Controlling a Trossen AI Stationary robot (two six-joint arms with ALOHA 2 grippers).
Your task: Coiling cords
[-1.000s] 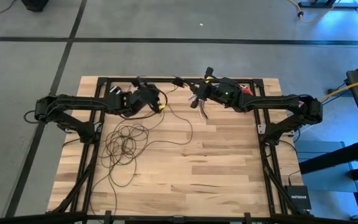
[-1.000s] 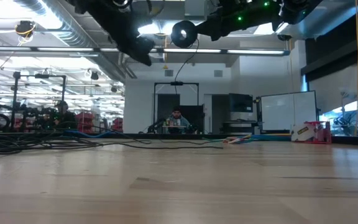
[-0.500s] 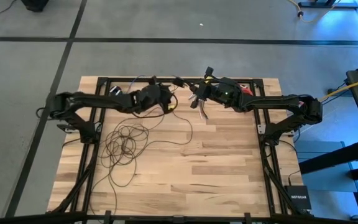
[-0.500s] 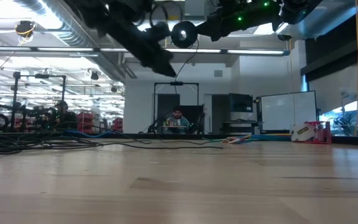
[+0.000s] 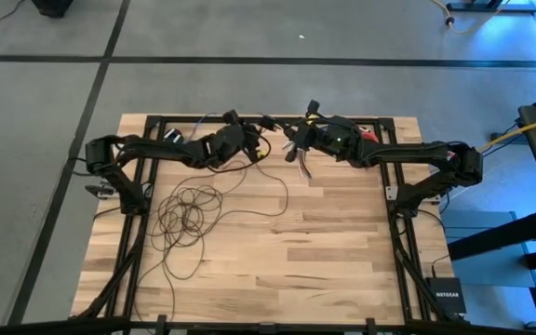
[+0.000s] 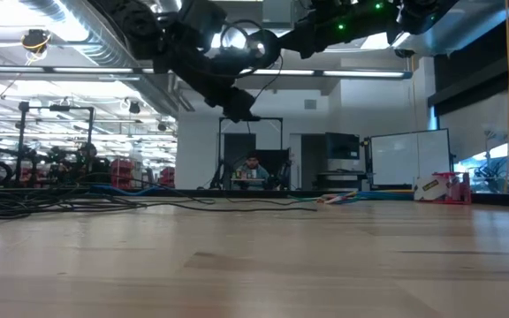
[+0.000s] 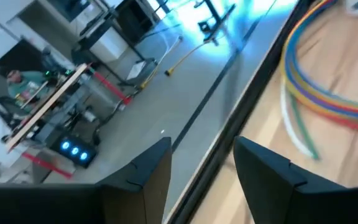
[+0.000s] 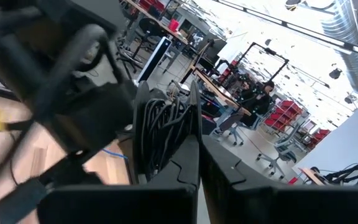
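Observation:
The cords are a thin dark wire. Most of it lies in loose loops [image 5: 189, 209] on the table's left half. One strand [image 5: 282, 191] runs from there up toward the far middle. A bundle of its turns [image 8: 160, 134] sits at my right gripper [image 5: 291, 152], which is shut on it above the far middle. The bundle looks black and round at that gripper. My left gripper [image 5: 257, 146] hovers close to the left of it, open [image 7: 201, 168], with nothing between its fingers. My right gripper pinches a bundle of several dark turns of the cord [image 8: 166, 146] between its two shut fingers. The fingers lie about level and point toward the table's left. The bundle is lifted clear, and a slack strand [image 6: 270, 88] hangs down from it toward the table.
A short bundle of multicoloured wires [image 7: 328, 99] lies on the wood by the far edge. A thick yellow cable [image 5: 529, 126] runs off the table's right side. A person [image 6: 252, 168] sits in the room behind. Bare wood [image 5: 342, 251] fills the near right.
My left gripper has gone toward the table's right edge and a little down, closing in on my right gripper, and has tipped and rolled a little on the way. It has stayed open. The loops on the table have not moved.

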